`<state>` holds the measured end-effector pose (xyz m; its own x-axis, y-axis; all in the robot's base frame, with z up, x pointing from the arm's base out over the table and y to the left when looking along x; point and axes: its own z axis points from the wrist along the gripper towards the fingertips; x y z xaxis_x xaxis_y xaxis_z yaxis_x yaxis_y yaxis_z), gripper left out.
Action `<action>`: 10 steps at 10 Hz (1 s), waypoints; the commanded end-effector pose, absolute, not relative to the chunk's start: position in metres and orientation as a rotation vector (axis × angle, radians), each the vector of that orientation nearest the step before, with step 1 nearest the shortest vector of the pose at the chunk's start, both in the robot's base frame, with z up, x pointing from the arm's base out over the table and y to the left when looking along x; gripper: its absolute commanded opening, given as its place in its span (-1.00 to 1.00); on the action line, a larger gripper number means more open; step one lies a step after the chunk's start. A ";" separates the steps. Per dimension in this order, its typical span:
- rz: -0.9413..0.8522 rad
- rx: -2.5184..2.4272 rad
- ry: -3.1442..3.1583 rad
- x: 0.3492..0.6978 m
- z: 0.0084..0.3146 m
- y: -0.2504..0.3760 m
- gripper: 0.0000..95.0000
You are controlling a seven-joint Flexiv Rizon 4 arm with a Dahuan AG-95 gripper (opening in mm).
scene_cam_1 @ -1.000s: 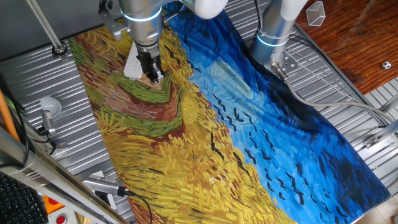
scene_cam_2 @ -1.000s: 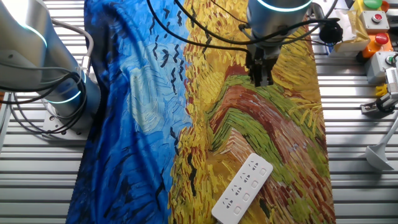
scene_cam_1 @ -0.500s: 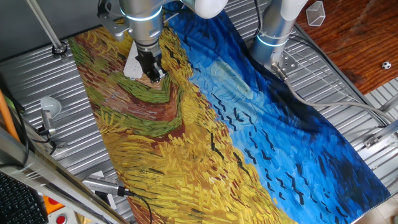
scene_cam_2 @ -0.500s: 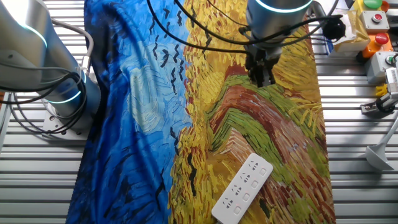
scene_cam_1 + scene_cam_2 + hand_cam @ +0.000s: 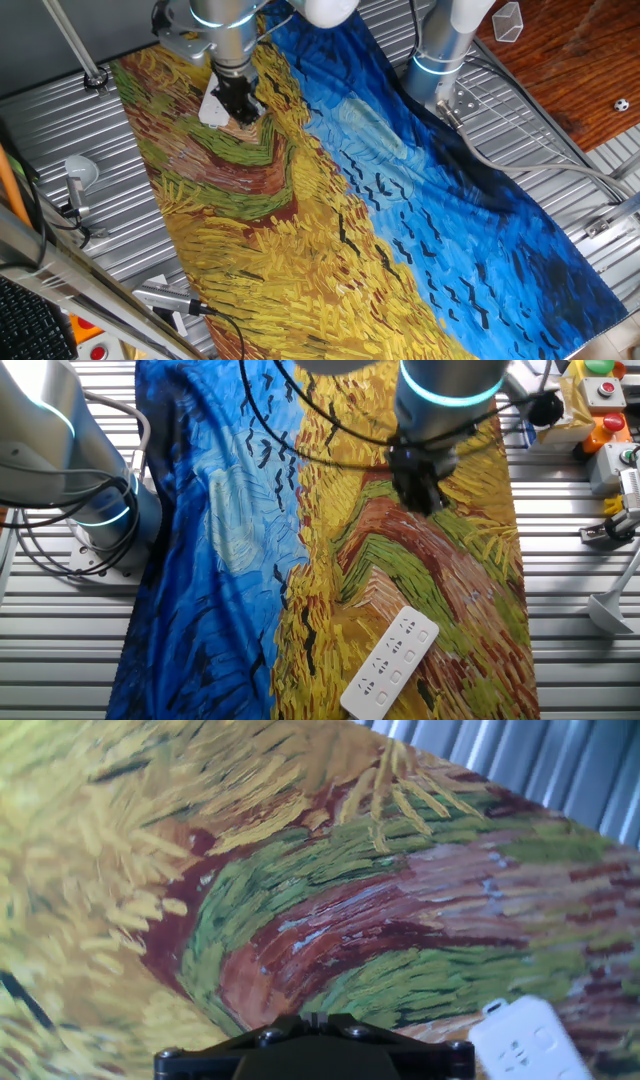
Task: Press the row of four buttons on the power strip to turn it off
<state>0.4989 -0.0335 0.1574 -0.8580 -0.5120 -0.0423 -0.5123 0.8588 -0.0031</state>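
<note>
The power strip (image 5: 392, 663) is a slim white bar lying at an angle on the painted cloth, near the front of the other fixed view. Pale marks line its top face, but the row of four buttons cannot be picked out among them. My gripper (image 5: 425, 498) hangs above the cloth well behind the power strip and does not touch it. From the first fixed view the gripper (image 5: 240, 106) hides part of the power strip (image 5: 211, 109). In the hand view one end of the power strip (image 5: 527, 1039) shows at the bottom right, and the fingers meet at the bottom edge.
A painted cloth (image 5: 350, 200) covers the slatted metal table. A second arm's base (image 5: 441, 52) stands at the cloth's far side. A round knob on a stalk (image 5: 80, 172) and a cabled gadget (image 5: 165, 300) sit on the left. Boxes with coloured buttons (image 5: 601, 390) stand at one corner.
The wrist has turned and the gripper has shifted a little toward the power strip. The power strip has not moved.
</note>
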 end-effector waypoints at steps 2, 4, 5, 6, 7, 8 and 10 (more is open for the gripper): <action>0.011 -1.055 2.914 0.505 0.141 -0.093 -1.00; 0.018 -1.096 2.896 0.506 0.136 -0.113 -1.00; 0.002 -1.120 2.891 0.504 0.134 -0.120 -1.00; -0.005 -1.119 2.894 0.502 0.133 -0.123 -1.00; 0.000 -1.134 2.895 0.500 0.132 -0.126 -1.00; 0.006 -1.157 2.889 0.501 0.131 -0.124 -1.00; -0.001 -1.180 2.884 0.501 0.131 -0.124 -1.00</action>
